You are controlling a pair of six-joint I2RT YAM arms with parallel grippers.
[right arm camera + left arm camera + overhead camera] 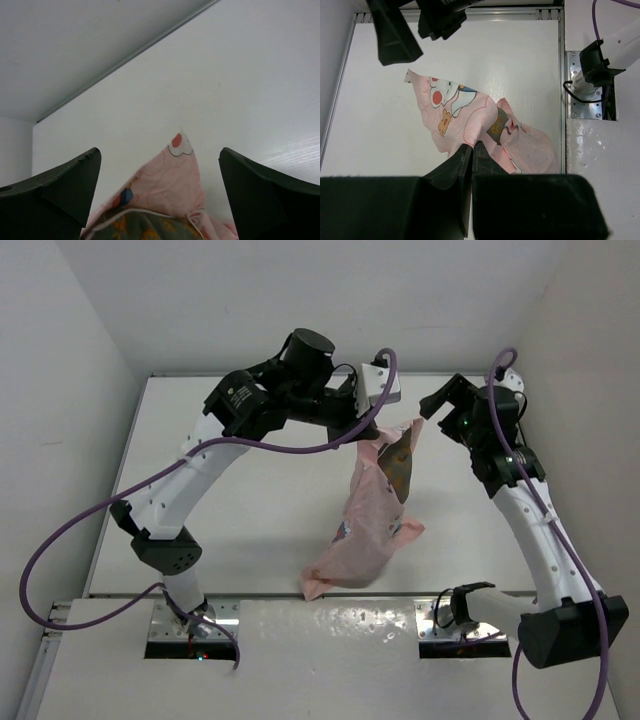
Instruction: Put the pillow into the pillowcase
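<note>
Seen from above, two robot arms meet over a white bench (220, 510). The left gripper (471, 147) is clenched on a fold of pink cloth. It holds up the pillowcase (365, 515), pale pink with cartoon rabbits, over the right half of the bench. The right gripper (159, 152) is spread wide and grasps nothing. It hovers just beside the raised end of the cloth, towards the far right corner.

The pillowcase hangs as a long, crumpled drape. Its long axis runs from the held end, high over the middle of the bench, down to a bunched lower end that seems to reach the near edge. The pillow (400, 462) is olive-brown with orange dots and sits at the raised end, partly wrapped in pink with one face showing. Its long axis seems to follow the hang of the cloth, with its upper end pointing up and towards the far edge. How deep it sits cannot be told.

Risks, as a judgement: one pinch on thin fabric carries everything. If that fold slips, cloth and pillow drop together. The pillow is near the top and not fully covered — a tilt or shake could tip it out through the opening instead of sliding it down. The slack cloth may also fold over the opening and close it, so a push from the free gripper would bunch fabric rather than seat the pillow.
</note>
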